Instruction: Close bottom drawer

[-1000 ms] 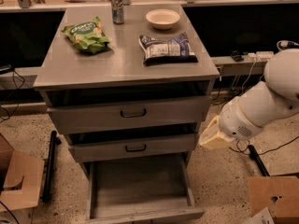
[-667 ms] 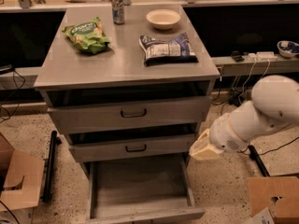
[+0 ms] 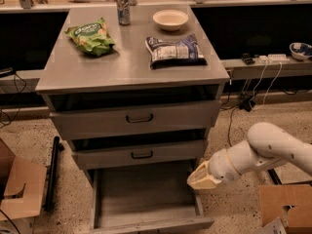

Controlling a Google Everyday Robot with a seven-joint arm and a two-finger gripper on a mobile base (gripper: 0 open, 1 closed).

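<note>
The bottom drawer (image 3: pixel 146 194) of the grey cabinet is pulled far out, its plain grey inside showing and its front (image 3: pixel 156 225) at the lower edge of the view. Its handle is out of view. My gripper (image 3: pixel 202 178) comes in from the right on a white arm and sits low beside the drawer's right side wall, near its back end. The mid-sized drawer (image 3: pixel 141 153) and the top drawer (image 3: pixel 139 118) above it each stand slightly out.
On the cabinet top (image 3: pixel 97 72) lie a green chip bag (image 3: pixel 91 35), a can (image 3: pixel 123 6), a bowl (image 3: pixel 170 19) and a blue-white bag (image 3: pixel 174 50). Cardboard boxes stand at the left (image 3: pixel 19 186) and lower right (image 3: pixel 285 208). Cables run along the floor on the right.
My arm and gripper have moved down and left, from beside the mid-sized drawer to the right side wall of the open bottom drawer. The drawers have not moved.
</note>
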